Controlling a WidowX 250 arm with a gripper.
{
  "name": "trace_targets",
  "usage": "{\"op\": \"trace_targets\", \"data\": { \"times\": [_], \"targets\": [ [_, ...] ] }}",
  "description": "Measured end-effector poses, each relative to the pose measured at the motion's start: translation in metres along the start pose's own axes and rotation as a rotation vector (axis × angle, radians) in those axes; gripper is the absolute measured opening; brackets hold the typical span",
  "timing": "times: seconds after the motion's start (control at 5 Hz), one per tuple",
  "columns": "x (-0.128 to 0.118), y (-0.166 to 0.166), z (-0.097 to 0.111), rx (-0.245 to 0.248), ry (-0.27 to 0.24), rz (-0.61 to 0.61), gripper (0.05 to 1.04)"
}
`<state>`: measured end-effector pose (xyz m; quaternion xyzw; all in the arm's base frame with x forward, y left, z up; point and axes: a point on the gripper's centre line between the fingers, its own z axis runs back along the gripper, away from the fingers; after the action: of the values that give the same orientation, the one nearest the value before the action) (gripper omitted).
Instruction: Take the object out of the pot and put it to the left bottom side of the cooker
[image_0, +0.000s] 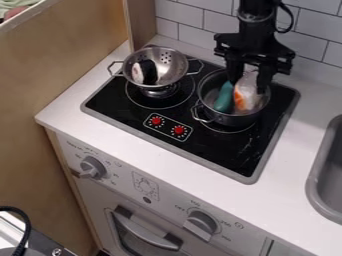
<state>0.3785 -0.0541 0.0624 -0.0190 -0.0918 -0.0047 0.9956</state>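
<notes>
From where I'm standing, the biggest piece is the toy kitchen's white counter (100, 107), with a plywood panel (63, 65) running up its nine o'clock side. The black cooker (220, 145) sits flat in the middle of the counter, and the grey sink (316, 185) is set in at four o'clock. The black arm (256, 25) comes down in front of the tiled wall (190, 20), toward one o'clock, and its gripper (248, 86) hangs at two o'clock, down over the dark pot (235, 120). At eleven o'clock on the cooker rests a metal colander (175, 70), holding a black-and-white piece (148, 72)

Inside the pot there are two things: a pale, orange-marked object (247, 92), upright between the two sides of the gripper, and just beside it, toward its nine o'clock, a teal piece (224, 97), tilted. Whether the gripper is clenched on the pale object or has it released, I honestly cannot tell. Smallest of all are two red knobs (157, 121), side by side near the centre, on the cooker's six o'clock side of the colander
</notes>
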Motion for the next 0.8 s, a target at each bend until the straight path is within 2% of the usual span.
{"op": "trace_targets", "data": {
  "times": [0.2,0.4,0.8],
  "targets": [
    [-0.007,0.007,0.015,0.017,0.038,-0.022,0.538],
    [-0.013,0.017,0.037,0.021,0.055,-0.056,0.538],
    [-0.03,0.052,0.053,0.036,0.075,-0.101,0.538]
  ]
}}
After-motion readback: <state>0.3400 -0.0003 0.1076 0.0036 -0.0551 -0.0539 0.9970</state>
